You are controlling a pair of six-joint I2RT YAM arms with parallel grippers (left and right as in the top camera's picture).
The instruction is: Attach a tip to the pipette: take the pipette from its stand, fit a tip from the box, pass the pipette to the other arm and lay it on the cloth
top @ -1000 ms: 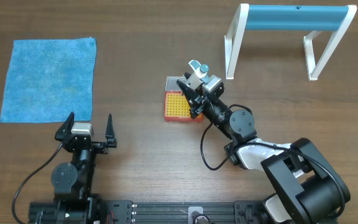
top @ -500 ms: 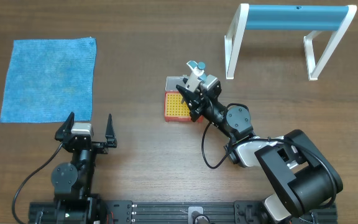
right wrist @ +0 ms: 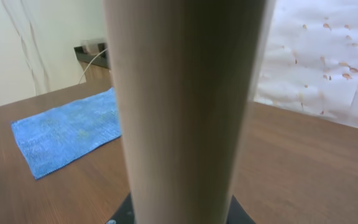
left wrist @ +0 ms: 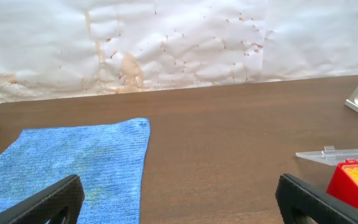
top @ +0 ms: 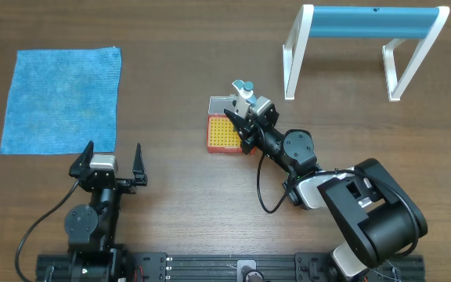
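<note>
Centre of top view: right gripper [top: 247, 116] clamped on pipette [top: 245, 88], pipette approx. upright near right edge of tip box [top: 221, 135]; exact alignment not visible. Lower left: left gripper [top: 110, 162] w/ fingers apart, just below cloth [top: 61, 98].

Likely faults:
1. Off-axis descent: nozzle misses tip bore, bends tip or shoves box (prob. unfixed).
2. Weak press: tip seats loose, drops at handover.
3. Press load: pipette slides in grip.

Tip fitted y/n: cannot tell.

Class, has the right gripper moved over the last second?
Yes: the right gripper moved down, toward the tip box.
</note>
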